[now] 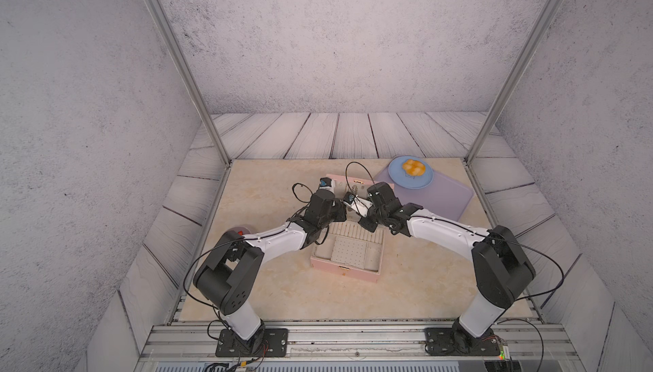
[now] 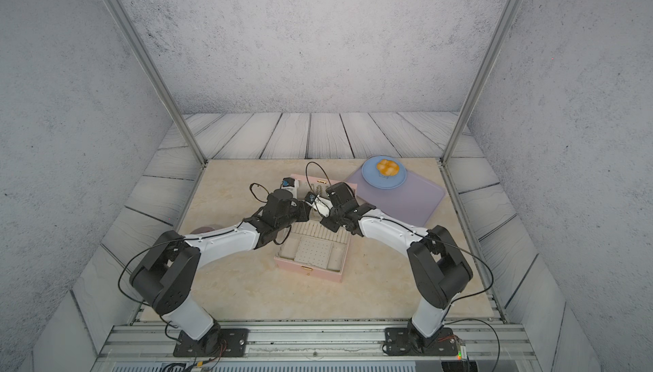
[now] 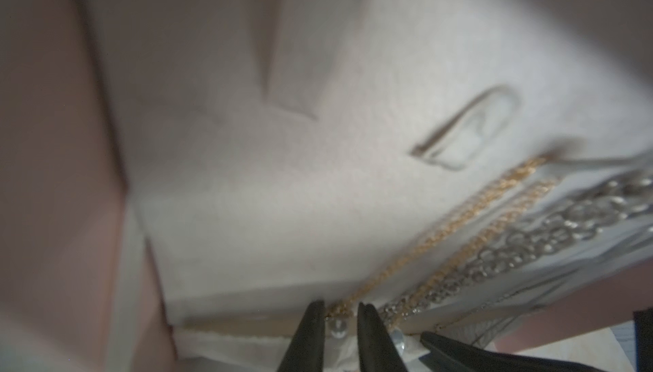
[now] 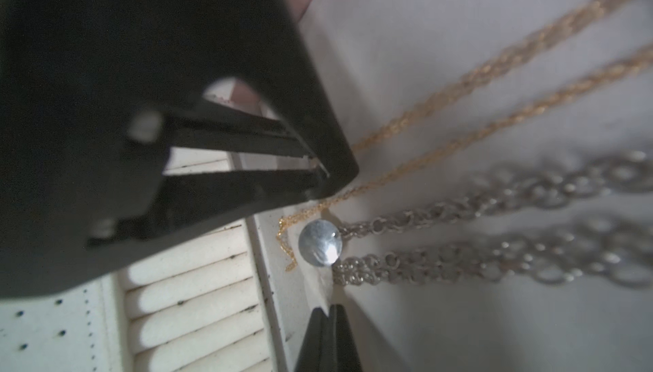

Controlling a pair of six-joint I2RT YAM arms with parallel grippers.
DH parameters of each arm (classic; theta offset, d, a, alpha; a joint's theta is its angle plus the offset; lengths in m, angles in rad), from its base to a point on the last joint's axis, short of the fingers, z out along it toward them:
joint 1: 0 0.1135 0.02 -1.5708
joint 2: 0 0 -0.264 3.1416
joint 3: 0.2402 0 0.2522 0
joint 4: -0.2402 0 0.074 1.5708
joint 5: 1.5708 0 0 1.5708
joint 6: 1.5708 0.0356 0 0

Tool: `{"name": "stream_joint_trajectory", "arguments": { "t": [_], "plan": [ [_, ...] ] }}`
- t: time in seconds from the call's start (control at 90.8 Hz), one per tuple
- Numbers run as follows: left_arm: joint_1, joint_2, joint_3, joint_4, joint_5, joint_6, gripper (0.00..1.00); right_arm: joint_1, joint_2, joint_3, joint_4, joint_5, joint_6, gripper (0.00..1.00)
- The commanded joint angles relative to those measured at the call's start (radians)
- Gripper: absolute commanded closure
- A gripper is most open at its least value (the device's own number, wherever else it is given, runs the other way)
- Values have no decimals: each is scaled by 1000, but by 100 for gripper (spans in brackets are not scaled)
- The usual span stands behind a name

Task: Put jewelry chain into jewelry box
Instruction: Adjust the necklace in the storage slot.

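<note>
The pink jewelry box (image 1: 344, 272) (image 2: 307, 275) lies open mid-table, its lid standing at the back. The thin gold jewelry chain (image 3: 441, 232) (image 4: 494, 66) hangs doubled on the lid's cream lining. My left gripper (image 3: 341, 308) is at the chain's low end, its black fingers (image 3: 311, 335) a narrow gap apart with the gold links bunched between the tips. The right gripper (image 4: 330, 308) is shut, its tips against a fold of the cream lining just below a round silver disc (image 4: 319, 243). Whether it pinches the lining is unclear. In both top views the two grippers meet at the lid (image 1: 339, 179).
A chunky silver chain (image 4: 494, 190) (image 3: 547, 232) hangs beside the gold one. Ring rolls (image 4: 190, 282) and a perforated panel (image 4: 42, 324) fill the box base. A blue plate (image 1: 422, 181) with an orange pastry sits on a purple mat (image 1: 445, 197) at back right.
</note>
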Motion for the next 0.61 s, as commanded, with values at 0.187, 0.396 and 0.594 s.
{"name": "stream_joint_trajectory", "arguments": {
  "t": [0.187, 0.396, 0.594],
  "plan": [
    [3, 18, 12, -3, -24, 22, 95, -4, -24, -16, 18, -22, 15, 100],
    [7, -56, -26, 10, -35, 62, 100, -5, -28, -19, 18, -18, 15, 100],
    [12, -136, -48, -13, -11, 86, 100, -7, -28, -19, 18, -16, 16, 100]
  ]
}}
